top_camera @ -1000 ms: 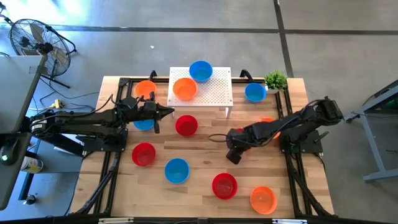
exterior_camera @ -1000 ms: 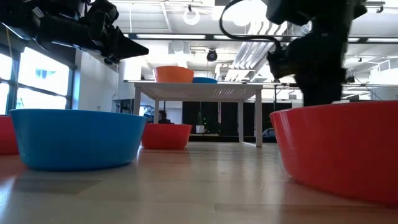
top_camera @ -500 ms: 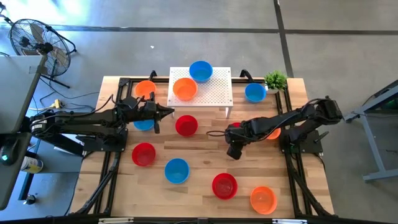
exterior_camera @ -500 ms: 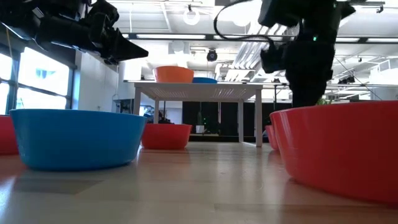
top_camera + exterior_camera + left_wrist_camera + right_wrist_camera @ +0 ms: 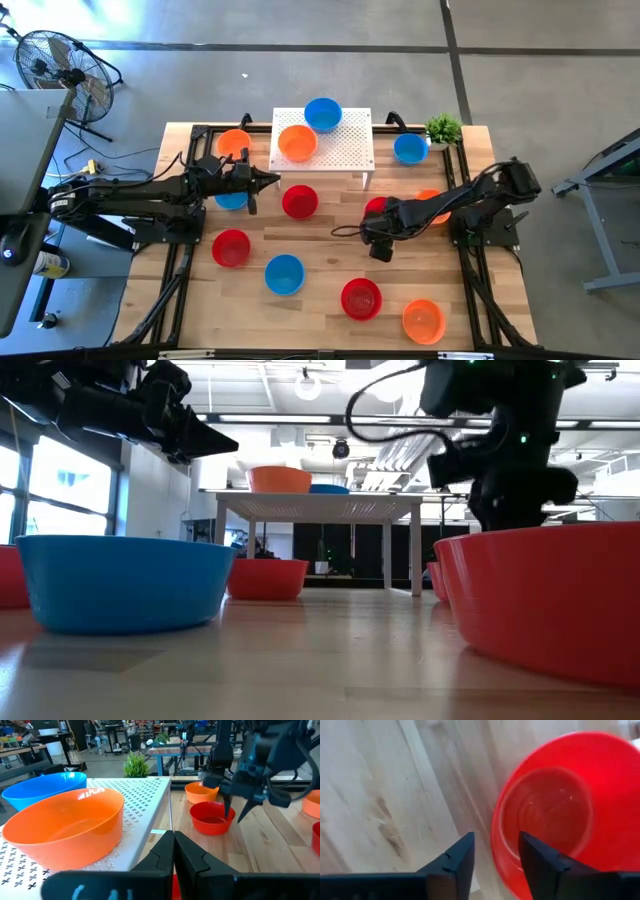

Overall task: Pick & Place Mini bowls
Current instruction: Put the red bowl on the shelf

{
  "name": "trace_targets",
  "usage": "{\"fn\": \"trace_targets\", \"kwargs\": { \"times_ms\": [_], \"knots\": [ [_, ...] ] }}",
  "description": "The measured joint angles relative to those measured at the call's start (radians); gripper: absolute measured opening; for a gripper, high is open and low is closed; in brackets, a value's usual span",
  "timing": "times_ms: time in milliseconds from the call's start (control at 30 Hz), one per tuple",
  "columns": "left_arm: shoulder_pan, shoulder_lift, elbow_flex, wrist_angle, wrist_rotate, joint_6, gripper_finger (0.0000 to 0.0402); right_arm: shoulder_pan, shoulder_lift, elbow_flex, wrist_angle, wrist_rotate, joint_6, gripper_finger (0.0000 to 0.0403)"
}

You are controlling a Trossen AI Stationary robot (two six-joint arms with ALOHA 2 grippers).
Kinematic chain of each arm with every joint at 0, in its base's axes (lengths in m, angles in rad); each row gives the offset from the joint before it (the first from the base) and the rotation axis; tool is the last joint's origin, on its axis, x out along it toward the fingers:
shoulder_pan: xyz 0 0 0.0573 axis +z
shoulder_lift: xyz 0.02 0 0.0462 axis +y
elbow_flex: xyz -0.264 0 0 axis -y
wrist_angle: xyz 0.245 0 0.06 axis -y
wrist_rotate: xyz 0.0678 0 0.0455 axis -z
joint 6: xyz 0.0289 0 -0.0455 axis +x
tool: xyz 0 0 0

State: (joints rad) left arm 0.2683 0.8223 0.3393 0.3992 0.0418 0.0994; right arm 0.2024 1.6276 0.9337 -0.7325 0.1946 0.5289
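Observation:
Several mini bowls, red, blue and orange, lie over the wooden table. An orange bowl and a blue bowl stand on the white perforated stand. My right gripper is open over a red bowl that sits upright on the table, right of the stand's front. One finger is inside the bowl's rim and one outside. My left gripper is shut. It hangs in the air at the stand's left front corner, holding nothing. My right gripper comes at the red bowl from above, pointing down. One finger is over the bowl's inside and the other finger is outside its rim. I cannot tell whether either finger touches the rim.
An orange bowl lies under my right arm and a blue bowl under my left. More bowls sit near the front: red, orange, blue. A small green plant stands at the far right.
The red bowl under my right gripper now shows resting on the table in the low view, where it did not show a second ago. My right arm has shifted a little above it.

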Motion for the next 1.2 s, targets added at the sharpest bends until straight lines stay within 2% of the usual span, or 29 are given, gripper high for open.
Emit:
{"fn": "trace_targets", "kwargs": {
  "times_ms": [267, 500, 667, 767, 933, 1100, 1200],
  "knots": [
    [0.000, 0.000, 0.000, -0.003, 0.000, 0.000, 0.0001, 0.001, 0.033, 0.000, 0.075, -0.042, -0.040, 0.0011],
    [0.000, 0.000, 0.000, -0.007, 0.000, 0.000, 0.0001, 0.001, -0.032, 0.065, 0.076, -0.095, -0.080, 0.0006],
    [0.000, 0.000, 0.000, -0.007, -0.001, 0.000, 0.0001, -0.026, -0.064, 0.198, 0.086, -0.205, -0.104, 0.0007],
    [0.000, 0.000, 0.000, -0.006, -0.001, 0.000, 0.0001, -0.047, -0.064, 0.297, 0.082, -0.230, -0.154, 0.0003],
    [0.000, 0.000, 0.000, -0.006, -0.001, 0.000, 0.0001, -0.090, -0.064, 0.489, -0.010, -0.221, -0.238, 0.0005],
    [0.000, 0.000, 0.000, -0.006, -0.001, 0.000, 0.0001, -0.178, -0.041, 0.669, -0.224, -0.074, -0.286, 0.0003],
    [0.000, 0.000, 0.000, -0.005, -0.001, 0.000, 0.0001, -0.263, -0.002, 0.745, -0.282, -0.061, -0.358, 0.0005]
  ]
}}
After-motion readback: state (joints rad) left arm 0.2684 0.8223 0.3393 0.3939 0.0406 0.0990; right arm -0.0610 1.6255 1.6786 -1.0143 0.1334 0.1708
